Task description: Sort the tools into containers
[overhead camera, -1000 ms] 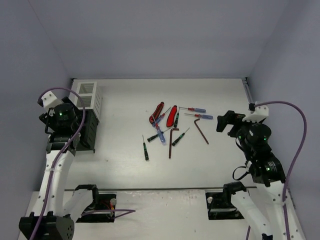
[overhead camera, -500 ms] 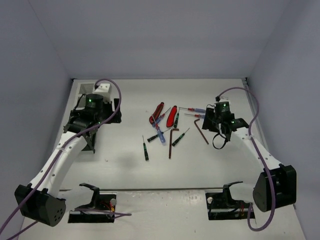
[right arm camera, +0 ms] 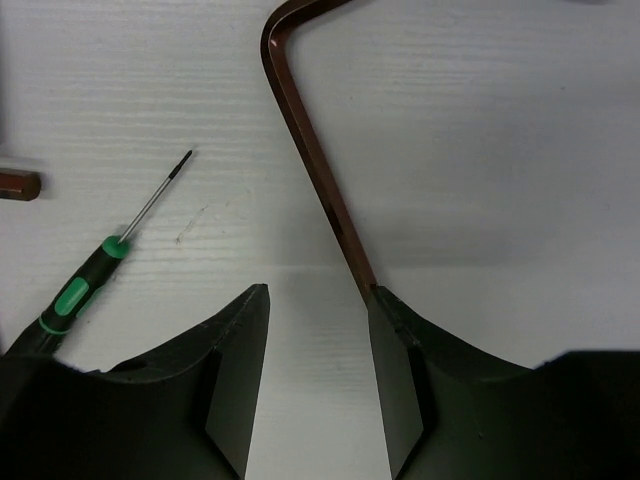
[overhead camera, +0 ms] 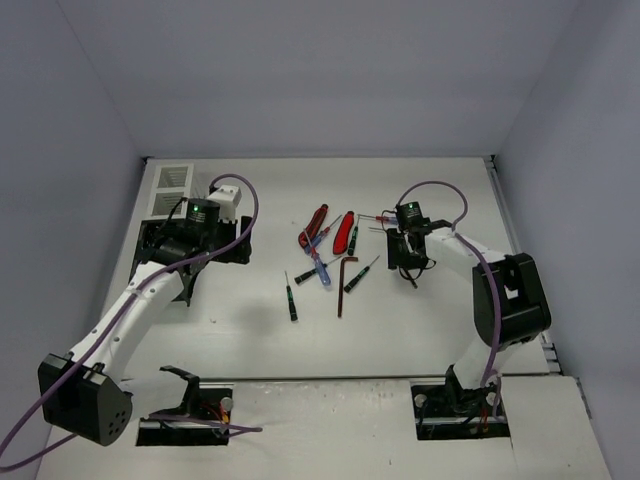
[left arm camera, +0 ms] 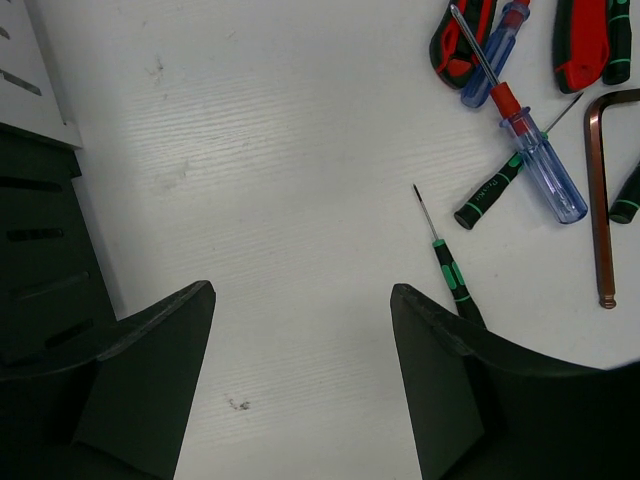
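Hex key (right arm camera: pixel 306 150) lies on the counter (right arm camera: pixel 500 150), its shank between the right end effector's (right arm camera: pixel 315 300) partly spread jaws; the left end effector (left arm camera: pixel 300 295) hovers spread wide.

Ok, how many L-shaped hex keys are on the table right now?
2. The first hex key lies free, left of the right tool; the second hex key lies beneath that tool, reaching the gap between its fingers. More may be hidden from view.

Desk (right arm camera: pixel 500 120): white, matt, faintly grained, lightly scuffed. Hex key (right arm camera: pixel 310 150): dark brownish metal, dull sheen. Green screwdriver (right arm camera: pixel 75 295): black-and-green plastic handle, thin bare metal shaft. Right tool (right arm camera: pixel 317 292): matt black plastic. Blue screwdriver (left arm camera: pixel 545 165): clear glossy plastic handle.
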You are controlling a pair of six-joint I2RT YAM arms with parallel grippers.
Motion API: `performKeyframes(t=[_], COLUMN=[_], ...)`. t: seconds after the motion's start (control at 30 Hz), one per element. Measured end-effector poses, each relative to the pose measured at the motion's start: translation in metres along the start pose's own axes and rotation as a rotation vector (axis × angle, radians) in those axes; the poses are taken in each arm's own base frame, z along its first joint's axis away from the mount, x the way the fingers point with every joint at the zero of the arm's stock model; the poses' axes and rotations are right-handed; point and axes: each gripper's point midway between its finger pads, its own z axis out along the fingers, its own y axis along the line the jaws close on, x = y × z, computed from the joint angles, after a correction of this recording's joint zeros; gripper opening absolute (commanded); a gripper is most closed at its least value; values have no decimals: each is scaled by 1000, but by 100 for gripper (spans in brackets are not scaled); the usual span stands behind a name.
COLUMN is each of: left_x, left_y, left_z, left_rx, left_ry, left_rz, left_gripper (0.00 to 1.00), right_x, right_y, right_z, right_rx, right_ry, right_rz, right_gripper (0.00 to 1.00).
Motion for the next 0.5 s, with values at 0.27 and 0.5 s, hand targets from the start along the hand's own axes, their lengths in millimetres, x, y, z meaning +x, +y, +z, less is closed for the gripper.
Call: performKeyframes(t=[0.27, 0.5], left_x=[-1, -1], left_y=[-2, -4], left_z=[-2, -3], left_rx=[-5, -6], left_ry=[-11, -12], left_rz=[25, 39], left_gripper=[68, 68], right_x=[-7, -10], right_y=[-2, -5], right_z=[14, 18], right_rx=[11, 21], right_ry=[16, 17], right_rz=[-77, -129], right_gripper=[37, 36])
